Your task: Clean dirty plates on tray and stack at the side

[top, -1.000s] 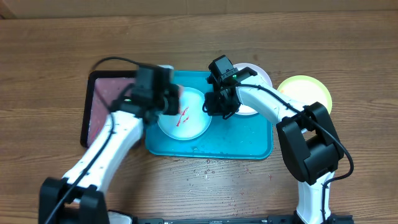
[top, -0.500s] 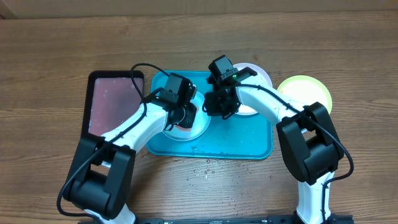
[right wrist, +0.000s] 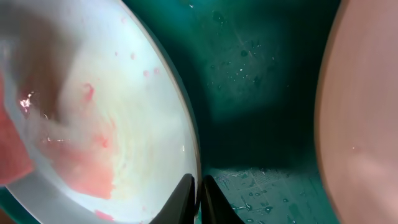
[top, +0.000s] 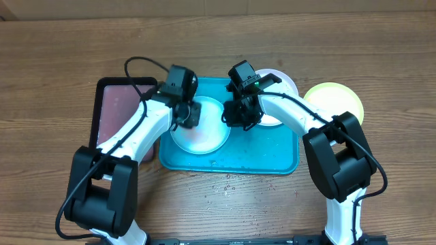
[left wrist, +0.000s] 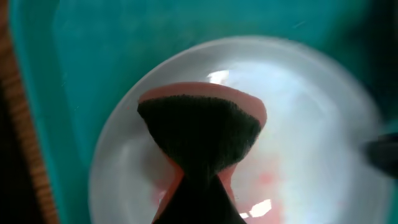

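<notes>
The light blue plate (top: 204, 136) lies on the left half of the turquoise tray (top: 269, 153), with faint pink smears on it. My left gripper (top: 187, 113) is over the plate's upper left and is shut on a pink sponge with a dark scouring face (left wrist: 199, 124), which presses on the plate (left wrist: 311, 118). My right gripper (top: 236, 117) is shut on the plate's right rim (right wrist: 198, 190); the smeared plate (right wrist: 106, 112) fills the left of the right wrist view. The white plate (top: 281, 83) sits at the tray's back right corner. The yellow-green plate (top: 335, 102) lies on the table to the right.
A black-rimmed tray with a pinkish inside (top: 116, 116) lies directly left of the turquoise tray. Wet specks (top: 231, 187) dot the table in front of the tray. The wet tray floor (right wrist: 261, 93) shows between the two plates.
My left gripper came down onto the light blue plate with the sponge, then slid up-left. The red streaks have become faint pink smears. The right arm has not moved.
</notes>
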`<state>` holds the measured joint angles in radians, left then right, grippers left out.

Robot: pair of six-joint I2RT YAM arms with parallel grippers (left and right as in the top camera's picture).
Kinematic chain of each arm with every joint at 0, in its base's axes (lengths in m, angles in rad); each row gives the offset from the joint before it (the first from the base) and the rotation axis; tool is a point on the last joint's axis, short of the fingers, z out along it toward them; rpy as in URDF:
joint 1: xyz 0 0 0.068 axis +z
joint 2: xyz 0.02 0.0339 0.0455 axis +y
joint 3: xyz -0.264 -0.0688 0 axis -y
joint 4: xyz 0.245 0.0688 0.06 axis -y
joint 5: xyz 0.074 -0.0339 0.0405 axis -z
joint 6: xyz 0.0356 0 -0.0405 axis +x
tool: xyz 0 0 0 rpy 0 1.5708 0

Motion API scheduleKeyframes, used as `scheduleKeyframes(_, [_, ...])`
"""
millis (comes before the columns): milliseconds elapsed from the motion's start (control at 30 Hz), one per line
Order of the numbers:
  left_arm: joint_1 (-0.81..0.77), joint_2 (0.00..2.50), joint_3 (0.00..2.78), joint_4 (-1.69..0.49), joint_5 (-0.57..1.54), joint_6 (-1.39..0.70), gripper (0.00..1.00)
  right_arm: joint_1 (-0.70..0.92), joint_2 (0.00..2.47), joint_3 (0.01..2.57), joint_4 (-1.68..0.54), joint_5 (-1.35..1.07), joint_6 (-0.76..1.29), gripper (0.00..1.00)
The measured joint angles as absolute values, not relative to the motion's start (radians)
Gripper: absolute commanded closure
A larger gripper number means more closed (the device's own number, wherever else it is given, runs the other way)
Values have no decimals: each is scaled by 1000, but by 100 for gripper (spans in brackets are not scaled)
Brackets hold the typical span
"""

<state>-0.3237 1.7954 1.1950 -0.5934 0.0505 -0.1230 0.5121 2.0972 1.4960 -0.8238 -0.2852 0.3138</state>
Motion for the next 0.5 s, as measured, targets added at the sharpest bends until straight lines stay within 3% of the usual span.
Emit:
scheduleKeyframes(233, [-418,1790,1205,-586,158,-120,96,513,2097,1496,-824,-285,313,93])
scheduleKeyframes(500, [-432,1877,1205,-591,107,-160,96,512,2097,1496,-824,-285,314,93])
